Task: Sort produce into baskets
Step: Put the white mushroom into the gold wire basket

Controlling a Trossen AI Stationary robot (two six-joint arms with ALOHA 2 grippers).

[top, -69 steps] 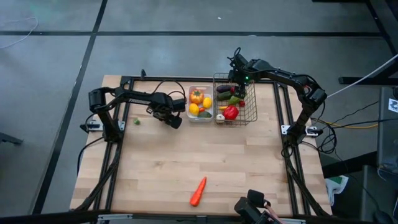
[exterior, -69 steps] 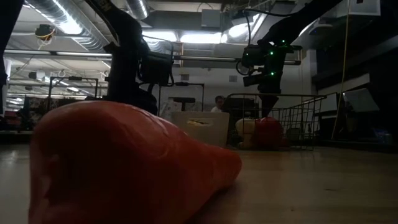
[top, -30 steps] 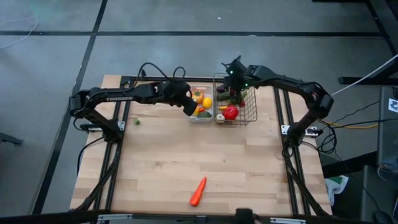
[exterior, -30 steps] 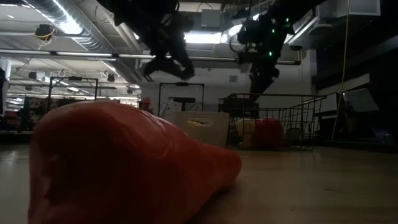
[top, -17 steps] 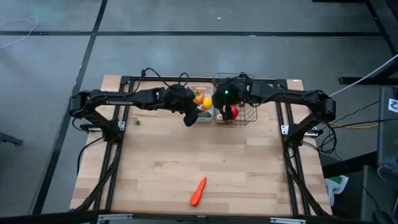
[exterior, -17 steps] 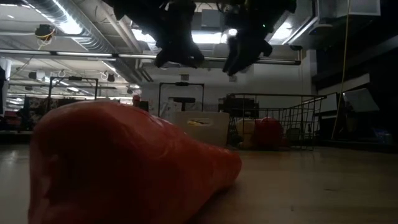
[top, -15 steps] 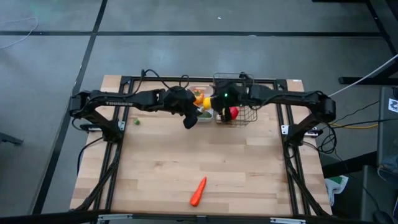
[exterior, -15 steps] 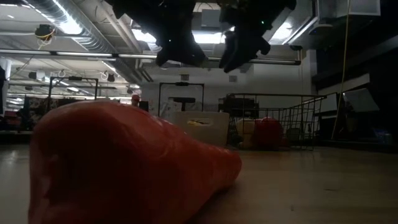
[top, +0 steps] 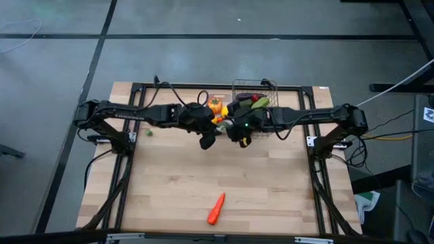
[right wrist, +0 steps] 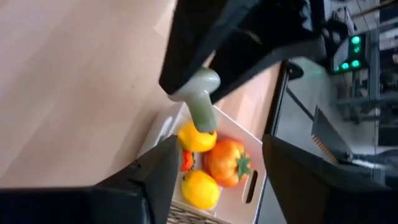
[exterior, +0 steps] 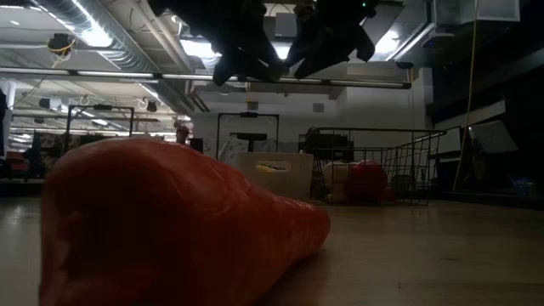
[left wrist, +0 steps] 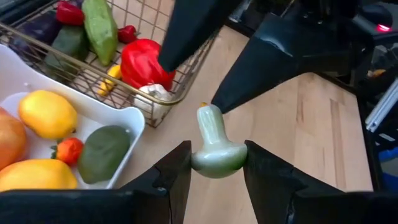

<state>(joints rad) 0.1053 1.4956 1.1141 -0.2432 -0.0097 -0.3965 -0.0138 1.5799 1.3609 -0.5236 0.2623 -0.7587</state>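
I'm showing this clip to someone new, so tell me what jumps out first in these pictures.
The two grippers meet in mid-air in front of the white tray and wire basket: the left gripper pinches a pale green gourd-shaped vegetable, with the right gripper open and pointed at it. Far from them, a lone orange carrot lies near the table's front edge, filling the low view.

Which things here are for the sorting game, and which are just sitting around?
For the job:
- pale green gourd pinched in the left gripper
- right gripper, open, close by
- white tray of produce
- wire basket of produce
- carrot alone on the table

Just there:
- black frame rails
- cables
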